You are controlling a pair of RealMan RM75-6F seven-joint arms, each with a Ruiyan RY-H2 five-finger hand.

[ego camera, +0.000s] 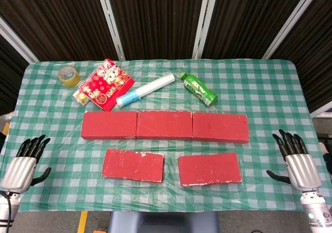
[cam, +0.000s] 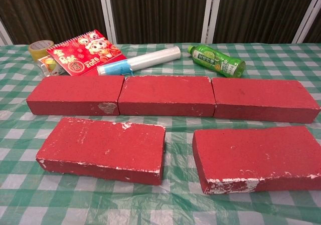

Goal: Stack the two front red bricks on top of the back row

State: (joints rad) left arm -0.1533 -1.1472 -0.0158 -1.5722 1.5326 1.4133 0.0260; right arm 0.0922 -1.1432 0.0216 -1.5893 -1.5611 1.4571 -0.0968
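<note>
Front-left brick [cam: 103, 149]: nearest the chest camera, flat on the checked tablecloth [ego camera: 270, 82], slightly skewed, a clear gap behind it before the back row. Untouched; no stacking done yet.
Front-right brick [cam: 258, 157]: also flat, well apart from its neighbour, chipped white along the lower edge. The spacing likely leaves room for fingers at the ends.
Left hand [ego camera: 23, 163]: at the table's left edge, palm down, fingers spread and holding nothing, thumb out to the side. Moving, still clear of the bricks, probably from a start pose.
Back row: left back brick [ego camera: 109, 124], middle back brick [ego camera: 164, 124] and right back brick [ego camera: 220, 127] lie end to end, touching, forming one long flat top to receive the front pair.
Right hand [ego camera: 295, 163]: mirrors the left at the right edge, fingers apart, empty.
Clutter behind row: tape roll [ego camera: 68, 76], red calendar [ego camera: 106, 84], rolled plastic film [ego camera: 145, 88], green bottle [ego camera: 198, 88]; all beyond the back row, out of the lifting path.
Judgement: each hand sits outboard of its nearer front brick, which suits one brick per side.
</note>
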